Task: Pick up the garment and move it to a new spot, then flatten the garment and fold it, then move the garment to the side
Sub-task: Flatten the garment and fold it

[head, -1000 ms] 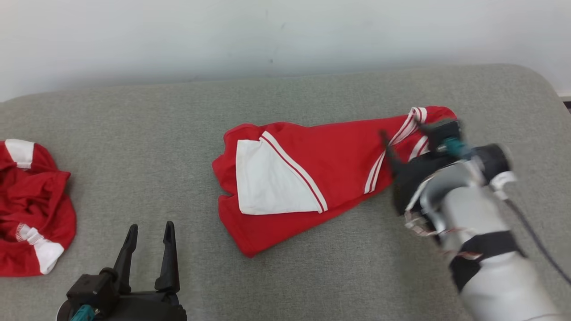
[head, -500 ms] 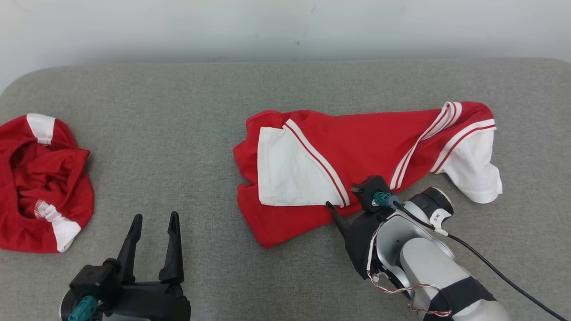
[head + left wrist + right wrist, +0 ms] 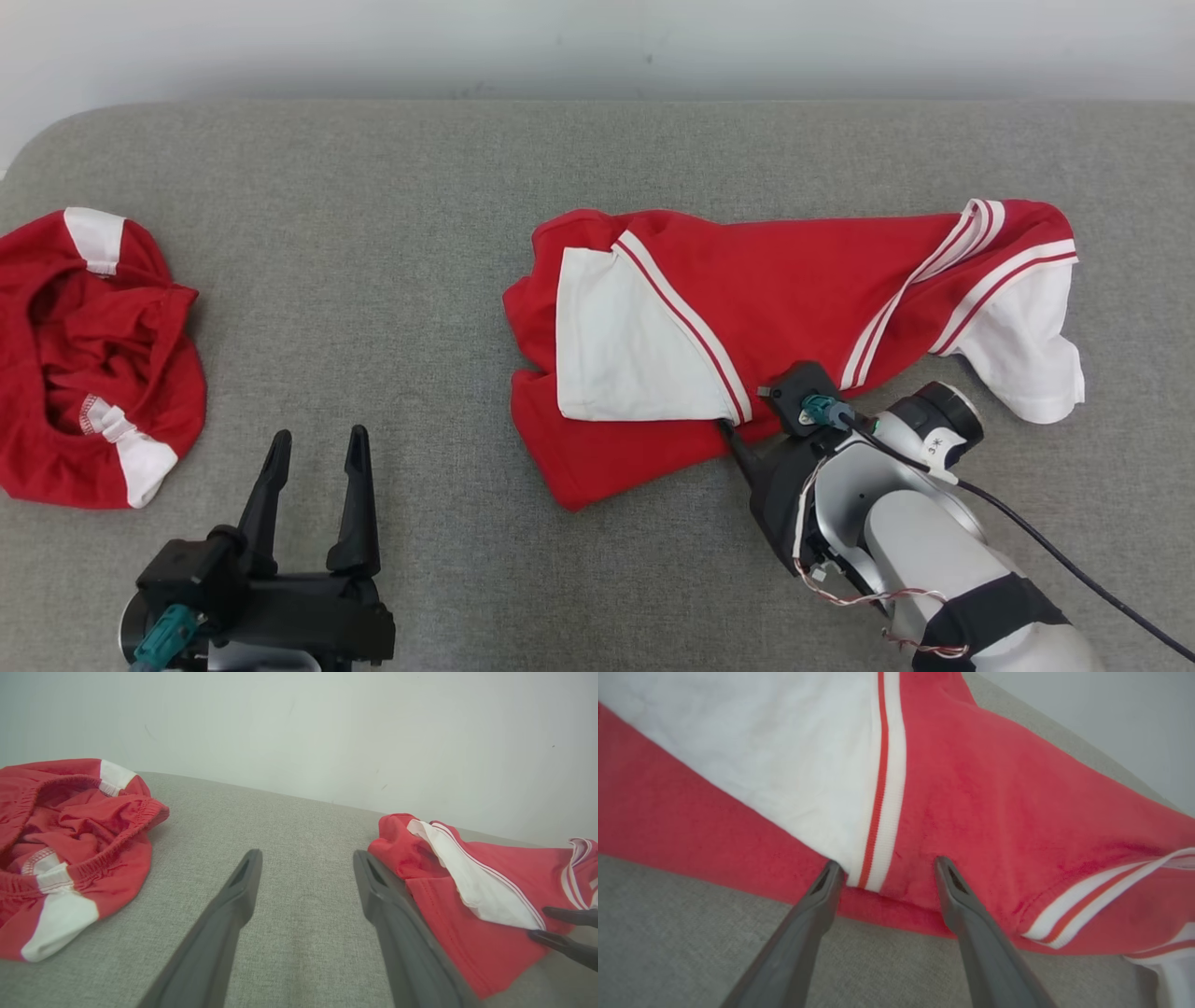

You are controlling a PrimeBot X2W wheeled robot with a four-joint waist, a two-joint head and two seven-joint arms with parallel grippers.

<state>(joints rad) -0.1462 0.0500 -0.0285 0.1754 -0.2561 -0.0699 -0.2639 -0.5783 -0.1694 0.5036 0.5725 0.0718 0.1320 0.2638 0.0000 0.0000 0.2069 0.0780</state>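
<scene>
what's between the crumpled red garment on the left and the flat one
Bare grey cushion, plain in the head view. The open left gripper sits nearer the robot, touching neither the crumpled garment nor the flat garment.

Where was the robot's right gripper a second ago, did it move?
Yes. Against the red garment, the right gripper moved left and nearer the robot: from the garment's striped right end to its near edge, by the white panel corner.

Crumpled red shorts (image 3: 93, 373), perhaps, on grey cushion (image 3: 373, 233)
</scene>
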